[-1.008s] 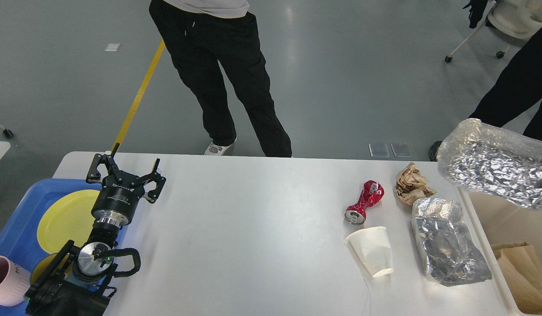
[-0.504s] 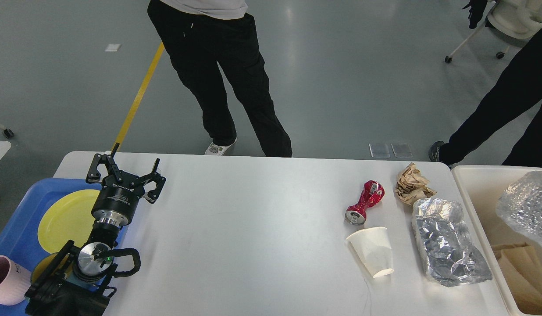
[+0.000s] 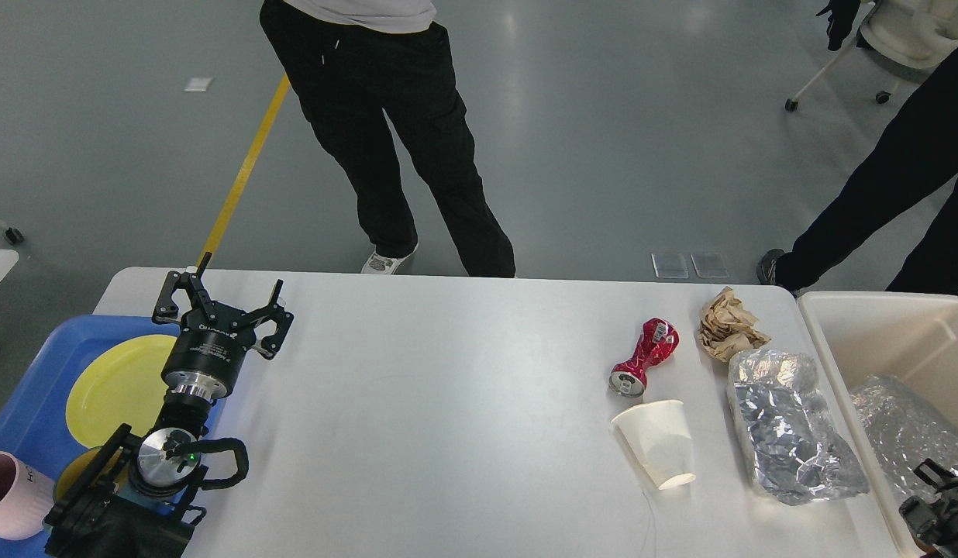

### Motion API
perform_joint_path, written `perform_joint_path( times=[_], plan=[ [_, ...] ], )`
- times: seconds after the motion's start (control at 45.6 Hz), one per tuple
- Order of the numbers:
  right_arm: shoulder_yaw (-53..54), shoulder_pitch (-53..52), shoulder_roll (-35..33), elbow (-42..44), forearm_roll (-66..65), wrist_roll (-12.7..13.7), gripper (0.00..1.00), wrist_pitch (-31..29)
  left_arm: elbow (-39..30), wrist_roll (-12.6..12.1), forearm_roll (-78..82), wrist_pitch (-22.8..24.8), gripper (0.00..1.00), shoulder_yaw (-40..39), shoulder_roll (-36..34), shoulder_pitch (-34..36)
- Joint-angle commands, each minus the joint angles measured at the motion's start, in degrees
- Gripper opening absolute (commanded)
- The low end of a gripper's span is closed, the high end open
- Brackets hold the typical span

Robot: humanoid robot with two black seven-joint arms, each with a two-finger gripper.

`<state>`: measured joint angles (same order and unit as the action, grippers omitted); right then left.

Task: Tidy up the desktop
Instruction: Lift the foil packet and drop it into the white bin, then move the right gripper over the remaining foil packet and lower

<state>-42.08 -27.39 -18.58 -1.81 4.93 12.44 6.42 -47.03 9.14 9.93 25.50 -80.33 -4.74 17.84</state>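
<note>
1. My left gripper (image 3: 222, 306) hovers over the left side of the desktop (image 3: 448, 403), fingers spread and empty, beside the blue tray (image 3: 29, 403).
2. My right gripper (image 3: 940, 508) sits low over the cream bin (image 3: 890, 325); I cannot tell its fingers apart.
3. A foil bag (image 3: 905, 434) lies binned.
4. Red can (image 3: 646, 356), paper cup (image 3: 657, 446), brown wad (image 3: 728, 324) and foil pack (image 3: 789, 426) cluster near the bin, probably next.

Glossy grey floor (image 3: 618, 147), yellow floor line (image 3: 246, 167), wheeled white chair (image 3: 890, 39)
</note>
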Motion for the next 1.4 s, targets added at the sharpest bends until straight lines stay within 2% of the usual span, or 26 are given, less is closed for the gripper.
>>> perform_joint_path(
  times=[0.0,0.131,0.241,0.307,0.329,0.657,0.767,0.942,1.095,1.249,1.38],
  plan=[
    [-0.1,0.8,0.7,0.0,-0.1,0.1,0.0,0.0,0.0,0.0,0.0,0.0,0.97,0.0,0.0,0.0],
    [-0.3,1.4,1.0,0.0,-0.1,0.0,0.0,0.0,0.0,0.0,0.0,0.1,0.97,0.0,0.0,0.0],
    [-0.5,1.4,1.0,0.0,-0.1,0.0,0.53,0.5,0.0,0.0,0.0,0.0,0.97,-0.1,0.0,0.0],
    [-0.7,1.1,0.9,0.0,-0.1,0.0,0.95,0.5,0.0,0.0,0.0,0.0,0.97,0.0,0.0,0.0],
    [-0.7,1.0,0.8,0.0,-0.1,0.0,1.0,0.5,0.0,0.0,0.0,0.0,0.97,0.0,0.0,0.0],
    [-0.5,-2.3,-1.5,-2.9,-0.2,0.0,1.0,-0.2,0.0,0.0,0.0,0.0,0.97,0.0,0.0,0.0],
    [-0.7,-10.2,-10.1,-12.0,-1.1,-0.1,1.0,-1.4,0.0,0.0,-0.1,0.0,0.97,0.0,0.0,0.0],
    [-6.4,-25.6,-16.7,-26.6,-6.2,-0.1,1.0,-4.3,0.0,0.0,0.0,0.0,0.97,0.0,0.0,0.0],
    [-18.0,-43.3,-17.8,-37.6,-8.9,-0.1,1.0,-15.8,0.0,0.0,0.0,0.0,0.97,0.0,0.0,0.0],
    [-27.1,-62.1,-14.1,-45.6,-8.7,0.5,1.0,-30.7,0.0,0.0,0.0,0.1,0.97,0.0,0.0,0.0],
    [-28.6,-73.6,-9.9,-47.8,-8.4,0.7,1.0,-47.0,0.0,0.0,0.0,0.0,0.97,0.0,0.0,0.0]
  ],
)
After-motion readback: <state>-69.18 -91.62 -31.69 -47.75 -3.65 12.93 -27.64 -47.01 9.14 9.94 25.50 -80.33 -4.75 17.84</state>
